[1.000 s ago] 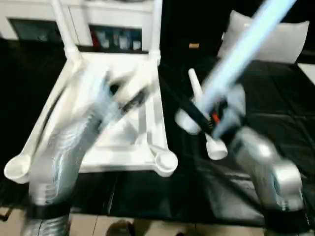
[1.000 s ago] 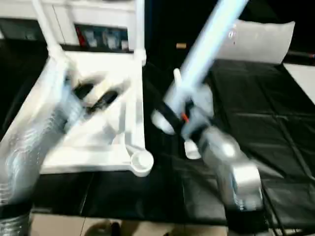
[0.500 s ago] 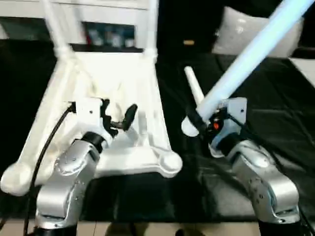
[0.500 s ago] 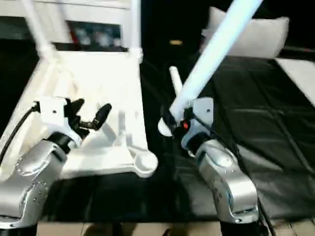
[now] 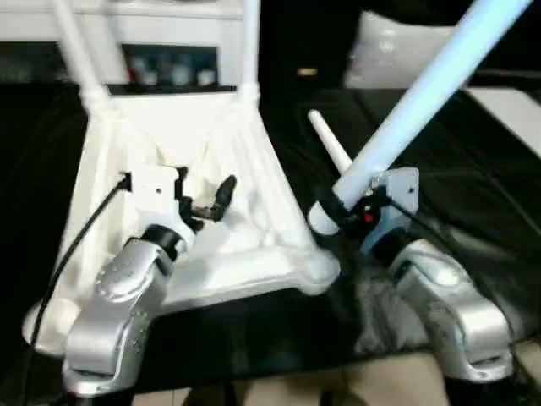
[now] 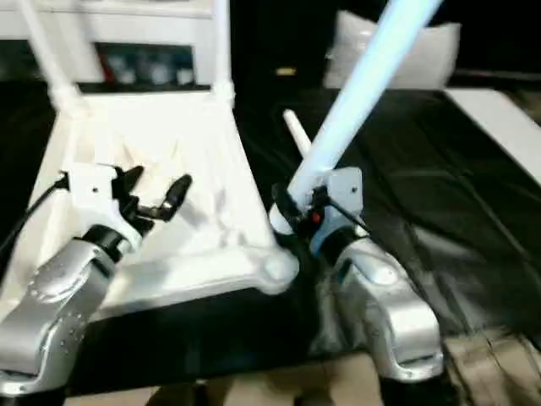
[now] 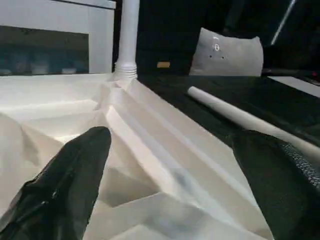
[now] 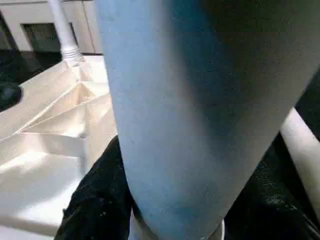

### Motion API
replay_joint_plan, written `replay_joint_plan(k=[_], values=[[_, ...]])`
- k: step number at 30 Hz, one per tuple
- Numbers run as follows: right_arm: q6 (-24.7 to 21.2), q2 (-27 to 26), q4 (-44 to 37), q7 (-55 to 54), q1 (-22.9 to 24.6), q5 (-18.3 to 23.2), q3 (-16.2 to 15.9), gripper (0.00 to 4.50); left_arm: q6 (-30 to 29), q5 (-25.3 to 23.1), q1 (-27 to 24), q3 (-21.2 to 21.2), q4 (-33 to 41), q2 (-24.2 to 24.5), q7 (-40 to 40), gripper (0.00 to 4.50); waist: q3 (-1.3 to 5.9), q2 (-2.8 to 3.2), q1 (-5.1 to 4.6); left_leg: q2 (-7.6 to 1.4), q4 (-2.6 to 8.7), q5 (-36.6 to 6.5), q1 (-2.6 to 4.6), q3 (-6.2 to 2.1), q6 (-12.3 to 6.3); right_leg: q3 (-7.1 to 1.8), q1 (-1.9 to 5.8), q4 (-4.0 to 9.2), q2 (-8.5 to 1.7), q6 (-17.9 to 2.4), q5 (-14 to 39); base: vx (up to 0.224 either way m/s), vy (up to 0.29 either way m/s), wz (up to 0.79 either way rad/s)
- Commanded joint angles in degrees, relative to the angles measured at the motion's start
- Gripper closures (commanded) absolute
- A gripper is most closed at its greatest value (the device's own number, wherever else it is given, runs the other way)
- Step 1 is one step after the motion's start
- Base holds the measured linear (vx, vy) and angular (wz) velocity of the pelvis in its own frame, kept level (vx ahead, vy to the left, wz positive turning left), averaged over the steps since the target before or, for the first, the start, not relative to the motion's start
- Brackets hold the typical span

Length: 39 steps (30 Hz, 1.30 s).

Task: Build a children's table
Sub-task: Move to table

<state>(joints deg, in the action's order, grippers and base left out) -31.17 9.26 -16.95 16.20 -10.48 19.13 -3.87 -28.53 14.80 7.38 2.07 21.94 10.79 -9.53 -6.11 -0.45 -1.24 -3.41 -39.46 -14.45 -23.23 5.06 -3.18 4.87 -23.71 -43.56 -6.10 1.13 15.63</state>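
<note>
Right tool (image 5: 338,207) clamped on a leg (image 5: 423,93) near its thick end, just beside the tabletop's (image 5: 203,169) near corner socket (image 5: 317,269). Left tool (image 5: 203,199) spread, empty, above ribs. Risk: long leg levers, slips, misses socket.

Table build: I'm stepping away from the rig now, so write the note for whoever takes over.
Left gripper: open, empty, over the ribbed underside of the tabletop.
Right gripper: shut on a leg, thick end at the fingers, the rest slanting up and away.
Tabletop lies upside down on the black cloth.
Done: two far legs stand in their sockets.
Left: seat the held leg in the near right socket; then the spare leg lying on the cloth right of the tabletop.
</note>
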Motion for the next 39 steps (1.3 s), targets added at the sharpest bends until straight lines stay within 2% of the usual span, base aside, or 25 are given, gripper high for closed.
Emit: replay_joint_plan(k=[1, 3, 4, 5, 6, 7, 8, 9, 10, 11, 15, 16, 19, 20, 21, 23, 24, 26, 28, 30, 31, 33, 34, 36, 39], values=[[0.38, 0.95, -0.74, 0.3, -0.07, 0.34, 1.39, 2.59, -0.06, -0.5, 0.57, -0.49, 0.48, -0.58, 0.12, 0.1, 3.15, 2.3, -0.45, -4.54, 12.08, -17.81, 4.53, -3.71, 9.9, 2.69, -1.32, 1.13, 3.33, -0.99, 0.74, -0.038, 0.144, -0.1], [-0.22, 1.67, -0.99, 0.78, 0.0, 0.55, 1.6, 2.59, -0.54, -1.31, 1.12, -0.93, 0.28, -0.71, 0.38, 0.1, 5.26, -1.95, 0.18, -5.77, 12.64, -14.07, 6.23, -3.36, 12.06, -1.08, 0.59, 8.3, -2.57, -4.02, -4.07, -0.04, 0.109, -0.12], [-0.3, 1.78, -1.01, 0.87, -0.03, 0.54, 1.58, 2.59, -0.68, -1.52, 1.19, -1.05, 0.28, -0.66, 0.48, 0.1, 5.4, -3.98, 1.4, -5.0, 9.65, -13.68, 3.79, -2.38, 13.23, -4.46, 2.67, 10.52, -7.36, -4.99, -2.47, -0.011, 0.106, 0.0], [-1.01, 2.52, -0.94, 1.52, -0.36, 0.59, 1.45, 2.59, -0.76, -1.7, 1.44, -1.45, 0.16, -0.97, 0.85, 0.1, 4.42, -2.8, 3.07, -3.93, -4.82, -9.44, -0.62, -5.28, 10.53, -11.59, 5.56, 16.23, -18.38, -11.12, 1.91, 0.02, 0.107, -0.16], [-1.23, 2.65, -0.86, 1.75, -0.48, 0.68, 1.49, 2.59, -0.56, -1.89, 1.53, -1.77, 0.15, -0.87, 0.86, 0.1, 3.18, -2.82, 2.08, -3.56, -5.75, -3.27, -2.5, -5.3, 13.19, 0.5, 7.55, 15.16, -13.72, -9.39, 1.11, 0.02, 0.107, -0.16], [-1.43, 2.89, -0.74, 2.09, -0.68, 0.74, 1.49, 2.59, -0.36, -2.58, 1.7, -2.4, 0.15, -0.51, 0.9, 0.1, 2.55, -1.19, 3.9, -4.56, -3.26, -2.31, -0.17, -5.13, 13.82, 1.37, 6.04, 16.09, -11.1, -12.0, 2.27, -0.02, 0.135, 0.01], [-1.55, 3.45, -0.6, 2.65, -1.03, 0.49, 1.22, 2.59, -0.4, -3.47, 2.02, -2.92, 0.02, -0.38, 1.51, 0.1, 3.19, 0.54, 2.2, -6.69, 2.82, -0.6, 0.46, -5.94, 11.38, 8.16, 7.9, 12.18, -4.24, -15.3, 4.93, -0.028, 0.182, 0.58], [-1.59, 3.85, -0.54, 2.88, -1.24, 0.2, 1.0, 2.59, -0.47, -3.28, 2.25, -2.67, -0.25, -1.0, 2.26, 0.1, 3.91, 3.79, -0.13, -11.07, 8.98, 1.2, 3.99, -15.97, 12.87, 2.7, 2.29, 1.84, 2.96, -6.48, 5.28, -0.028, 0.182, 0.58], [-1.59, 3.86, -0.56, 2.85, -1.23, 0.17, 1.03, 2.59, -0.47, -3.12, 2.28, -2.56, -0.33, -1.21, 2.38, 0.1, 4.0, 3.83, -1.0, -10.49, 9.38, 5.32, 4.55, -18.12, 14.2, 1.64, 1.28, -0.02, 3.71, -3.19, 8.09, -0.026, 0.143, 0.65], [-1.68, 3.94, -0.64, 2.68, -1.28, 0.2, 1.34, 2.59, -0.48, -2.95, 2.53, -2.55, -0.61, -1.76, 2.65, 0.1, 3.58, 4.44, 0.59, -9.59, 7.93, 6.81, 5.34, -17.44, 16.42, -0.22, -1.52, -1.13, 4.38, -1.29, 10.0, -0.054, 0.042, 0.68], [-1.0, 4.76, -0.52, 2.69, -1.15, -0.25, 1.46, 2.59, -0.52, -3.75, 2.41, -3.5, -0.61, -1.97, 2.44, 0.1, 3.89, 4.23, 2.35, -5.6, 11.2, -2.47, 4.57, -18.55, 19.13, -1.55, -0.16, -0.36, 6.35, -4.03, 6.59, -0.059, -0.048, 0.7], [-0.55, 5.13, -0.29, 2.71, -0.99, -0.54, 1.53, 2.59, -0.56, -4.06, 2.33, -3.76, -0.61, -2.05, 2.28, 0.1, 3.92, 3.22, 3.12, -8.52, 11.6, -7.55, 5.26, -15.9, 18.03, -2.74, -0.24, 1.22, 4.84, -4.18, 1.68, -0.067, -0.165, 0.65], [-0.42, 4.26, 0.38, 1.85, -0.92, 0.37, 3.41, 2.59, -0.9, -4.29, 2.61, -4.01, -0.83, -1.87, 2.55, 0.1, 3.27, 0.4, 5.16, -7.45, 15.1, -22.59, 3.11, -15.54, 7.34, -5.72, 1.95, 4.9, 2.81, -7.89, 3.83, -0.079, -0.26, 0.3], [-0.21, 4.02, 0.47, 1.62, -0.91, 0.43, 3.79, 2.59, -0.91, -4.17, 2.7, -3.85, -0.98, -1.91, 2.73, 0.1, 3.05, -1.92, 6.05, -3.61, 11.54, -21.83, 2.22, -12.26, 1.49, -8.19, 2.25, 12.67, 0.32, -16.23, 13.09, -0.066, -0.348, 0.17], [-0.19, 3.95, 0.49, 1.54, -0.88, 0.41, 3.9, 2.59, -0.9, -4.06, 2.8, -3.75, -1.09, -1.87, 2.77, 0.1, 2.77, -3.85, 8.25, 1.19, -3.47, -13.28, -0.55, -2.51, -0.78, -10.05, 4.31, 18.88, -4.34, -25.63, 23.52, -0.066, -0.348, 0.17], [-0.16, 3.86, 0.23, 1.42, -0.54, 0.23, 3.96, 2.59, -1.1, -4.19, 2.87, -3.87, -1.12, -1.6, 2.81, 0.1, 1.37, -4.69, 8.88, 0.53, -3.41, -3.76, -2.41, -0.51, 1.13, -10.22, 5.76, 16.26, -2.76, -10.53, 21.61, -0.045, -0.313, -0.09], [-0.15, 3.83, 0.07, 1.35, -0.34, 0.18, 3.97, 2.59, -1.28, -4.31, 2.87, -3.97, -1.08, -1.48, 2.83, 0.1, 1.92, -4.95, 8.74, -0.07, -0.4, -1.82, -1.54, -0.25, 1.34, -11.15, 7.06, 15.15, -3.36, 1.11, 14.69, -0.045, -0.297, -0.12], [0.22, 3.93, -0.1, 1.25, -0.08, 0.06, 3.82, 2.59, -1.15, -4.43, 2.91, -4.18, -1.07, -1.43, 2.09, 0.1, 2.57, -4.17, 8.09, -1.92, 3.88, 1.29, -0.53, -0.91, -1.43, -10.92, 8.32, 14.76, -2.99, 11.09, 4.35, -0.042, -0.194, -0.03], [0.7, 4.03, -0.12, 1.13, -0.03, -0.19, 3.75, 2.59, -1.27, -4.54, 2.88, -4.37, -1.14, -1.35, 1.63, 0.1, 3.82, -1.98, 7.48, -5.18, 5.84, 4.67, 0.89, -2.16, -4.17, -8.09, 7.22, 13.95, -0.05, 13.29, -6.51, -0.035, -0.144, 0.01], [1.99, 3.67, -0.26, 0.95, -0.26, 0.25, 5.24, 2.59, -1.85, -4.9, 2.98, -5.98, -1.95, 0.55, -1.09, 0.1, 4.15, -0.66, 4.83, -16.12, 7.81, 8.38, 4.31, -7.57, -12.92, -6.39, 2.87, 9.03, -4.08, 5.45, -7.67, -0.026, -0.087, 0.07], [2.21, 3.62, -0.17, 0.86, -0.41, 0.56, 5.86, 2.59, -1.56, -4.67, 3.18, -6.5, -2.25, 1.24, -2.45, 0.1, 3.8, -0.76, 4.87, -15.97, 7.6, 8.54, 4.27, -7.52, -13.64, -7.33, 2.31, 9.15, -5.22, 2.71, -6.47, -0.019, -0.06, 0.02], [2.76, 4.19, -0.05, 1.61, -0.63, 0.75, 6.47, 2.59, -1.84, -3.22, 3.86, -7.56, -2.89, 2.93, -6.05, 0.1, 2.52, -2.39, 6.29, -6.04, 5.18, 1.47, 0.58, -1.82, -4.45, -8.75, 5.93, 14.56, -4.93, 3.89, 7.0, -0.061, -0.044, 0.07], [3.2, 4.72, 0.05, 2.09, -0.86, 0.63, 6.69, 2.59, -1.69, -2.25, 4.43, -8.24, -3.35, 4.12, -8.8, 0.1, 2.16, -2.0, 6.99, -5.24, 4.69, 0.78, 1.23, -1.1, -2.31, -8.95, 5.65, 15.55, -4.28, 5.69, 15.16, -0.08, -0.028, 0.07], [3.64, 4.86, 0.1, 2.29, -1.1, 1.02, 7.48, 2.59, -1.19, -1.44, 5.42, -9.39, -4.23, 6.19, -12.86, 0.1, 2.14, -1.5, 6.85, -6.77, 6.92, 1.47, 1.96, -0.9, -0.73, -6.37, 4.89, 16.08, -0.45, 7.2, 20.22, -0.066, -0.013, 0.06], [5.31, 4.88, 0.47, 4.08, -1.61, 2.69, 8.44, 2.59, 0.9, 0.1, 8.89, -11.77, -7.24, 10.04, -22.5, 0.1, 2.71, -0.55, 5.61, -11.73, 8.99, -2.89, 3.69, -3.22, -2.03, -5.66, 4.35, 14.27, -2.71, -2.07, 11.42, 0.0, 0.0, 0.0]])
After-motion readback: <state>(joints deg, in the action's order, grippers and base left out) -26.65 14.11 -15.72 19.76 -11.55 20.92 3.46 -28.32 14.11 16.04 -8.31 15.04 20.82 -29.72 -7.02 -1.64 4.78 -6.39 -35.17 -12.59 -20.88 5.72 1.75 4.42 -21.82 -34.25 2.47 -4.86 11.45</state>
